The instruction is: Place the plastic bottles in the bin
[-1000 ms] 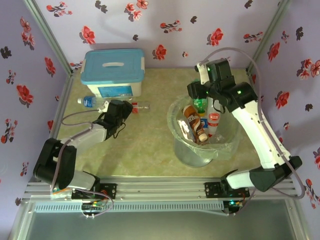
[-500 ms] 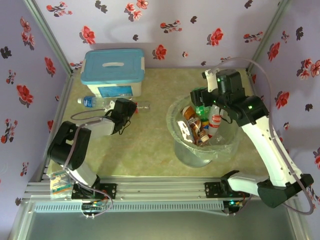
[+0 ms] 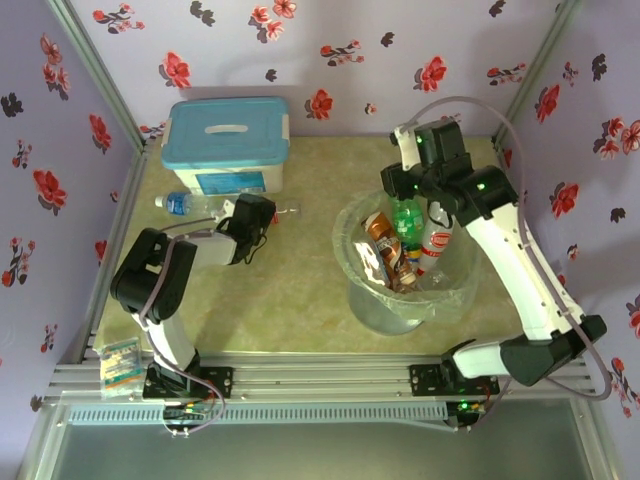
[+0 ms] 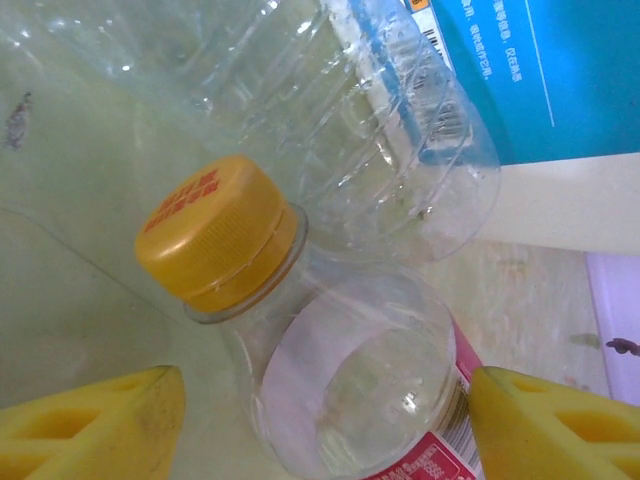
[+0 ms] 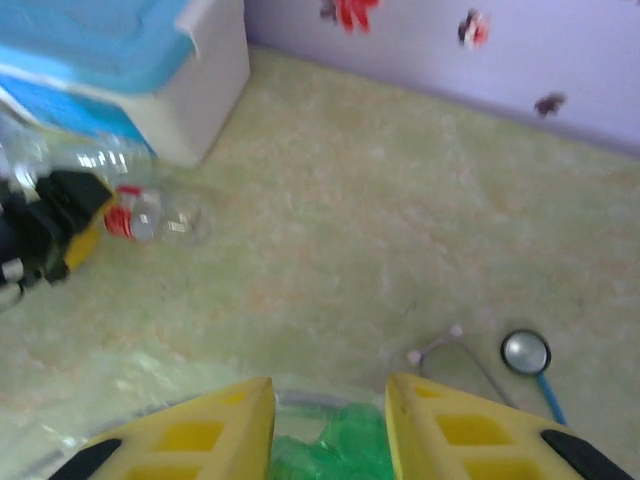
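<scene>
The left gripper (image 4: 325, 400) is spread wide. We see a clear bottle (image 4: 345, 370) with an orange cap (image 4: 215, 235) lying on the table (image 3: 300, 290) between its fingers (image 4: 90, 420), near the white box (image 3: 225, 145). The right gripper (image 5: 330, 395) hangs over the bin (image 3: 385, 305) with its fingers parted. A green bottle (image 5: 335, 450) shows between them, but we cannot tell whether they grip it. Other bottles (image 3: 385, 245) stand in the bin.

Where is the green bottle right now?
The green plastic bottle sits in the round clear plastic bin on the top view's right, beside a clear red-labelled bottle, below the right pincer.
</scene>
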Controlling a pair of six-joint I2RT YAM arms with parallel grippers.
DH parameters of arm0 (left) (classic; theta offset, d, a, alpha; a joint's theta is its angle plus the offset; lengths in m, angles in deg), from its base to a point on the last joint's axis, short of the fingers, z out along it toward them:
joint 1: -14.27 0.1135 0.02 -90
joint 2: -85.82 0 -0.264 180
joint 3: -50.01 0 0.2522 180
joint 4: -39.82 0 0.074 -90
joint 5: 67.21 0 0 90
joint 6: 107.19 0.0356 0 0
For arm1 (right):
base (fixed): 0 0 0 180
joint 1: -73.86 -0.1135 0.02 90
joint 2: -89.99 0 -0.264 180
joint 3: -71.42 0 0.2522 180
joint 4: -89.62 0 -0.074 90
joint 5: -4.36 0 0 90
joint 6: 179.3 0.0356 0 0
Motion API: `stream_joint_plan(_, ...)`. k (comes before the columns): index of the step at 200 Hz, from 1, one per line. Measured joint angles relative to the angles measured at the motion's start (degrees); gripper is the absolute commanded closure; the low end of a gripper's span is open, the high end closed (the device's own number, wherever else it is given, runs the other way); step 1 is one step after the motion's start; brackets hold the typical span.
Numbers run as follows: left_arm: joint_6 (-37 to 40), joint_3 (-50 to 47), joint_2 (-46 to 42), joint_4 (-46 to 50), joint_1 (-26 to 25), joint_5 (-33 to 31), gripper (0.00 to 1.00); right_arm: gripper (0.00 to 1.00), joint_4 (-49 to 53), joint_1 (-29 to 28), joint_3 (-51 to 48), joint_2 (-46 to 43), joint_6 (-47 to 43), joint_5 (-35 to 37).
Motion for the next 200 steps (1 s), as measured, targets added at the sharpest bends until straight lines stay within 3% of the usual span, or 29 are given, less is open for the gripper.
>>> stream_joint_plan(38, -0.70, 0.00, 0.70, -1.77, 0.04, -0.02, 0.34, 0.68, -0.76, 0.00, -7.32, -4.39, 2.10, -0.39)
stream_joint_plan(70, -0.87, 0.00, 0.92, -2.62, 0.11, 0.00, 0.40, 0.46, -0.11, 0.00, -5.09, -6.56, 3.30, -1.20)
stream_joint_plan(86, -0.83, 0.00, 0.92, -2.73, 0.11, 0.02, 0.45, 0.41, -0.59, 0.00, -3.02, -6.62, 3.30, -2.03)
stream_joint_plan(135, -0.83, -0.02, 0.94, -2.73, 0.11, 0.04, 0.51, 0.39, -4.09, 0.11, -2.67, -10.84, 4.90, -4.85)
stream_joint_plan(200, -0.17, -1.75, -0.76, -3.34, 0.04, 2.36, 0.51, 0.36, -5.03, 0.50, -4.87, -12.68, 6.14, -6.95)
